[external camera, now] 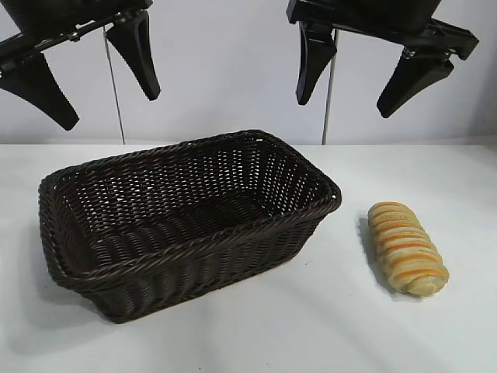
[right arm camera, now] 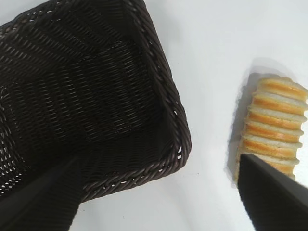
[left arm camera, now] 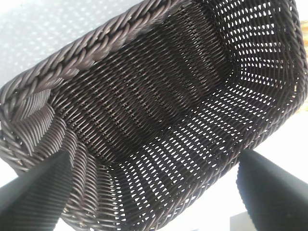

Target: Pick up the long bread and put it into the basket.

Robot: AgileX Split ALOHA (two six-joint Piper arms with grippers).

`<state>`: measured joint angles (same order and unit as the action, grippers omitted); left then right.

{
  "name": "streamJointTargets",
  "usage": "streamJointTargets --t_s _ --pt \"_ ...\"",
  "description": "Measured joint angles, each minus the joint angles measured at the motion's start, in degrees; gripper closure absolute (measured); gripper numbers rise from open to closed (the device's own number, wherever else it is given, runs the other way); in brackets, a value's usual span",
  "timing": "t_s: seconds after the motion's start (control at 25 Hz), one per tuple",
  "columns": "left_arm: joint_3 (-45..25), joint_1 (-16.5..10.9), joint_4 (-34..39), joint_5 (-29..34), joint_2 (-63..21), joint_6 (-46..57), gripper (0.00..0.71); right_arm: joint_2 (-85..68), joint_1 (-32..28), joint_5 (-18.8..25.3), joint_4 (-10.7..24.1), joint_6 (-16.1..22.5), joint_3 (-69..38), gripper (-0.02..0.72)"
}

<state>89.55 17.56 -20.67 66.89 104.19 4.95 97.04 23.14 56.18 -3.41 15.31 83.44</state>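
- One basket [external camera: 190, 221], dark brown woven wicker, rectangular, braided rim, sloping sides; sits left of centre in the exterior frame, on the white table [external camera: 311, 326]. Nothing lies inside it.
- One long bread [external camera: 406, 247], golden-tan with orange-brown and cream crosswise ridges; lower right of the exterior frame, flat on the table, to the right of the basket and apart from it, not touching.
- Two arms, two pincers, both up at the top edge of the exterior frame, clear of the table.
- Left pincer [external camera: 105, 81]: upper left, above the basket's left half; two black fingers spread wide, nothing between them.
- Right pincer [external camera: 357, 81]: upper right, above the gap between basket and bread; two black fingers spread wide, holding nothing.
- Left wrist view: the basket [left arm camera: 159, 110] fills the frame, open weave and bare floor; two dark fingers [left arm camera: 33, 197] show at the lower corners.
- Right wrist view: one basket corner [right arm camera: 180, 144] at left, the bread [right arm camera: 274, 127] at the right edge, bare table between them; one finger [right arm camera: 274, 192] overlaps the bread's near end in the frame, contact cannot be told.
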Motion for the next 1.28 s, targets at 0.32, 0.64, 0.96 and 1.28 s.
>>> streamJointTargets --t_s 0.32,0.64,0.96,1.28 --pt "0.0 0.0 0.0 0.0 0.0 0.0 0.041 0.0 0.0 0.0 0.0 0.0 0.0 0.071" --pt "0.0 0.0 0.0 0.0 0.0 -0.1 0.041 0.0 0.0 0.2 0.0 0.0 0.0 0.071" --pt "0.0 0.0 0.0 -3.0 0.0 -0.1 0.041 0.0 0.0 0.3 0.0 0.0 0.0 0.071" --pt "0.0 0.0 0.0 -5.0 0.0 -0.6 0.041 0.0 0.0 0.5 0.0 0.0 0.0 0.071"
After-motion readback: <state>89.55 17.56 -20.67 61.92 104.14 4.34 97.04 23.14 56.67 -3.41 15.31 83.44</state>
